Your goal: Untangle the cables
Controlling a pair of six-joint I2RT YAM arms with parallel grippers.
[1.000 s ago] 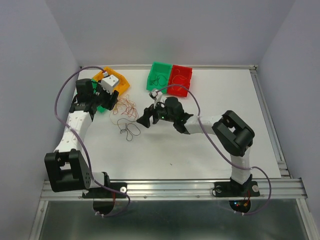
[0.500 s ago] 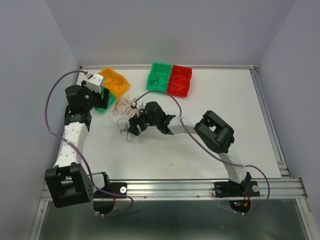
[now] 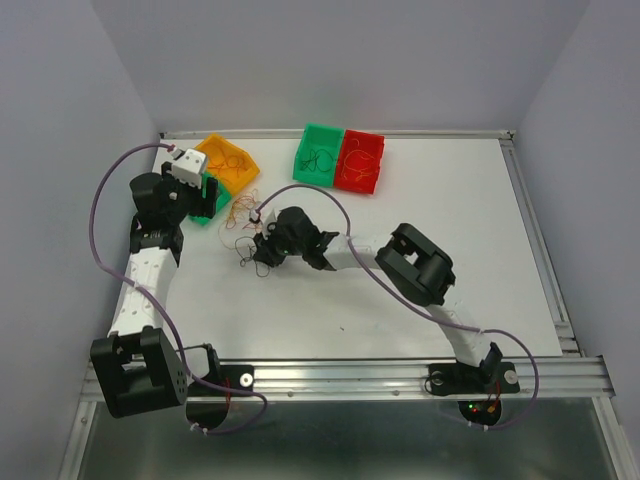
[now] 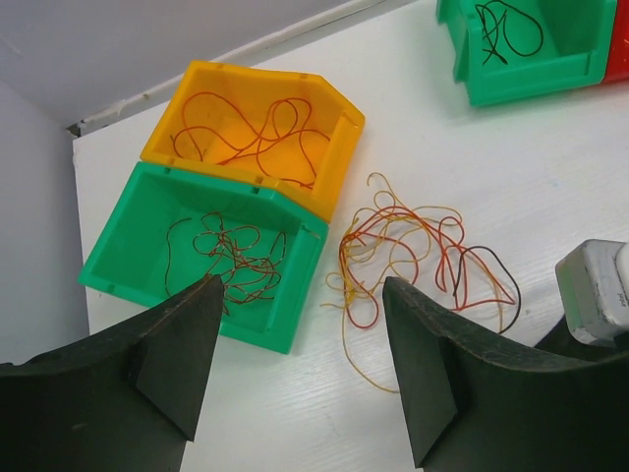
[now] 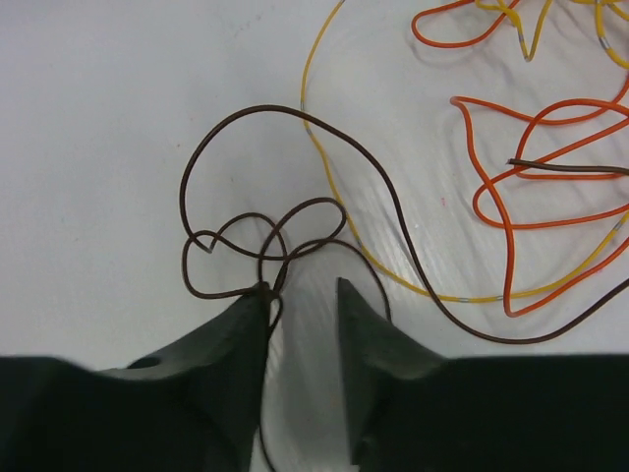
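Cables, hair-thin in red, orange, yellow and dark brown, are lying tangled on the white table, just beside an orange plastic bin and a green plastic bin, each holding wires. From above, the right claw is hiding part of the tangle. Its fingers are standing narrowly apart around a dark brown loop, not visibly pinching it. The left claw is hanging wide, holding nothing. A second green bin and a red bin are running off the frame.

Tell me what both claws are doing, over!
Left claw open, empty. Right claw open, astride brown wire, not gripping. Yellow wire crosses it.
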